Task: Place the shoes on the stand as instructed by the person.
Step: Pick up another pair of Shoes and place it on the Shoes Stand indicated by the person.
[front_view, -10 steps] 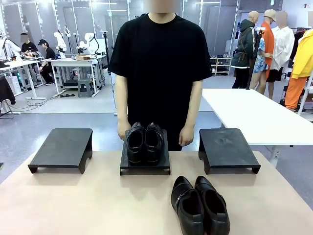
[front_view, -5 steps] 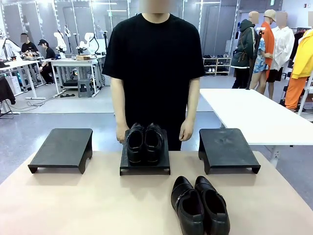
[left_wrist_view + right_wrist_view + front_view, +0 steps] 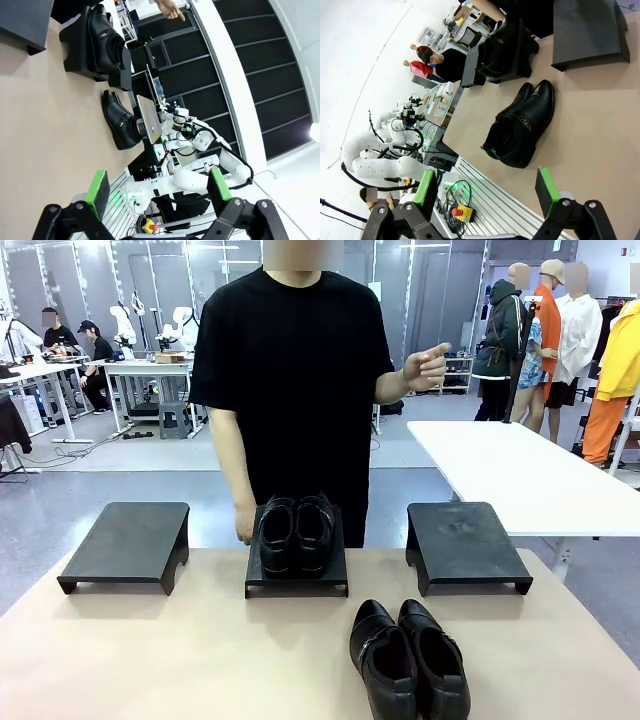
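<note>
The person's hand has lifted from beside the middle stand, pointing; left tool and right tool both gape empty.

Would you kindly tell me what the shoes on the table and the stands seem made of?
The shoes: probably polished black leather, judging by soft glossy highlights. The stands: matte black, perhaps painted metal or plastic; dull, thin, bent-down edges leave it open.

Blk shoes, tan table
</note>
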Controlling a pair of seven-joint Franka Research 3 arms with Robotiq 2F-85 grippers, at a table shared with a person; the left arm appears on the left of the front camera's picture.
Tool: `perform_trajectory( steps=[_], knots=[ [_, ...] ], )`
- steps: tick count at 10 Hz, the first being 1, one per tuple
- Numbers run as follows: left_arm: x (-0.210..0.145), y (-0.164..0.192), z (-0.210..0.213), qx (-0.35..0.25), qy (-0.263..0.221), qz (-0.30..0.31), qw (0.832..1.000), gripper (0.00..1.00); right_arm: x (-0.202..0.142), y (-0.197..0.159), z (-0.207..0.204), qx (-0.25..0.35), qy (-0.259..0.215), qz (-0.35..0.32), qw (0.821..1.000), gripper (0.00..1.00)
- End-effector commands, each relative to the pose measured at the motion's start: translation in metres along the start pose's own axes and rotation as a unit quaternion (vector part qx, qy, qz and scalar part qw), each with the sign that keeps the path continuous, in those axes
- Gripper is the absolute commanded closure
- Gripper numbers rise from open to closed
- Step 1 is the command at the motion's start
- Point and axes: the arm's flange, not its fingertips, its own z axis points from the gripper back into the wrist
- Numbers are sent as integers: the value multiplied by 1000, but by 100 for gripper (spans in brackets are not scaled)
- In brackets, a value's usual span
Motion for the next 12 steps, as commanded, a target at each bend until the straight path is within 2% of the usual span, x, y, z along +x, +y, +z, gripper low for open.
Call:
perform_trajectory(
  steps=[1, 12],
  knots=[
    [1, -2, 0, -1, 0, -7, 1000, 0, 1, 1, 1, 7, -8, 8, 1000, 0],
    [1, -2, 0, -1, 0, -7, 1000, 0, 0, 0, 0, 0, 0, 0, 1000, 0]
  ],
)
